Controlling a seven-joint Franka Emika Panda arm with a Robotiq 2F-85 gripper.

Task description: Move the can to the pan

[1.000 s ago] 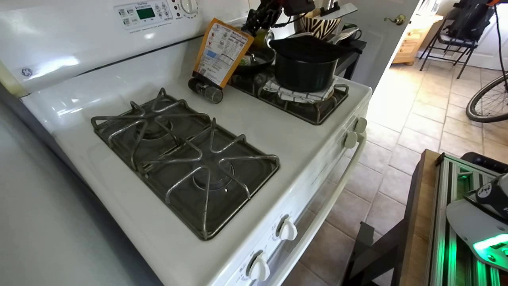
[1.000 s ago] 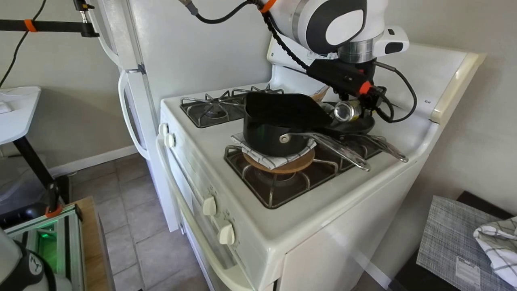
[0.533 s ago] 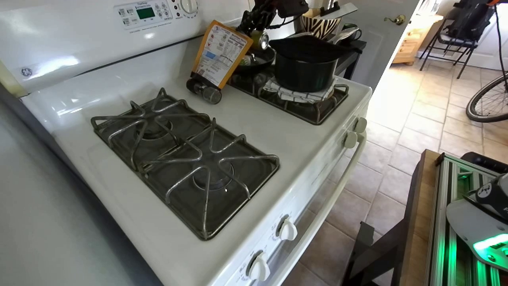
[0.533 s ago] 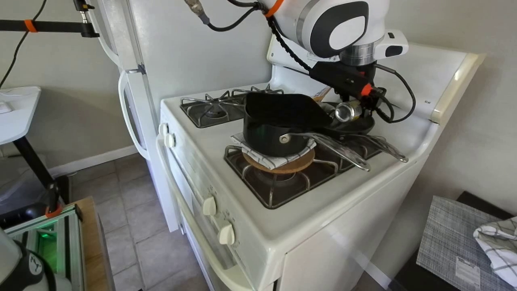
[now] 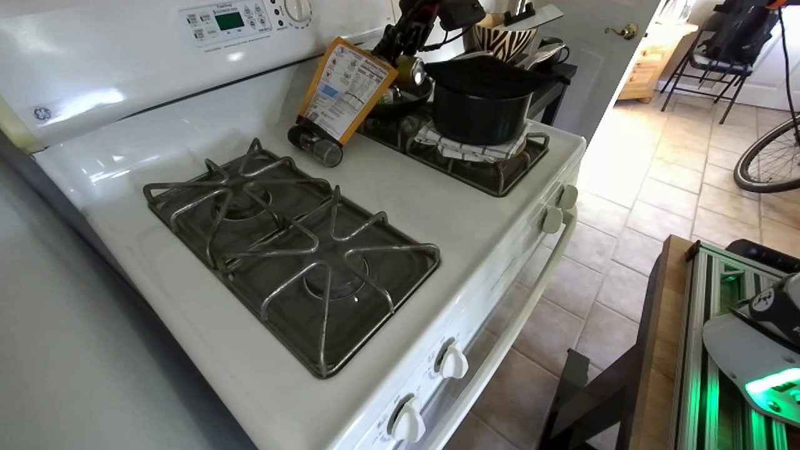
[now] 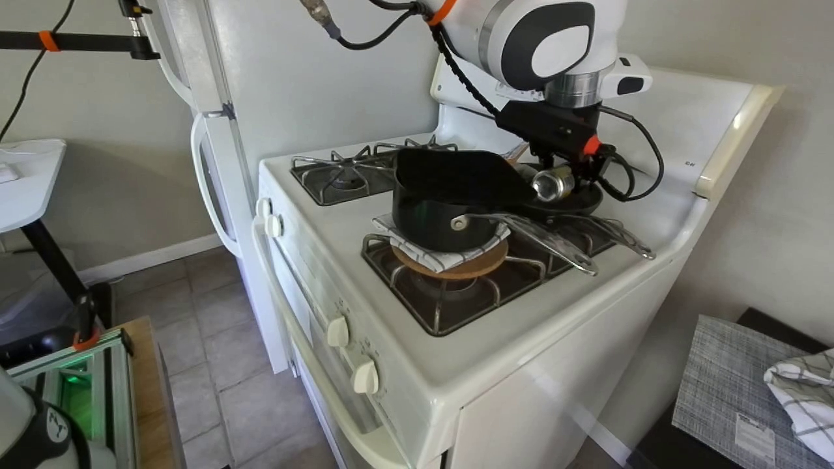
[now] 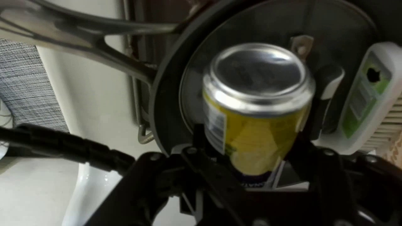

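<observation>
The can [image 7: 257, 125] has a silvery end and a yellow side. My gripper [image 7: 250, 135] is shut around its lower part in the wrist view. The can also shows in both exterior views [image 5: 410, 71] [image 6: 554, 184], lying sideways in my gripper [image 6: 578, 170], its silver end facing the pot side. It is held above a dark frying pan [image 7: 168, 94] at the back of the stove. A large deep black pot [image 5: 481, 115] [image 6: 440, 221] stands in front of that frying pan on a checked cloth. The can is beside the pot, apart from its opening. The pot's inside looks black.
An orange pouch with a white label [image 5: 350, 87] leans beside my gripper, with a dark jar [image 5: 315, 145] at its base. Long metal handles [image 6: 541, 241] stick out from the pot and frying pan. A white green-labelled item [image 7: 361, 97] lies by the frying pan.
My gripper and the can have moved slightly downward, and a little left in both exterior views. The pouch and the jar at its base have shifted slightly down and left. The pot has not moved.
</observation>
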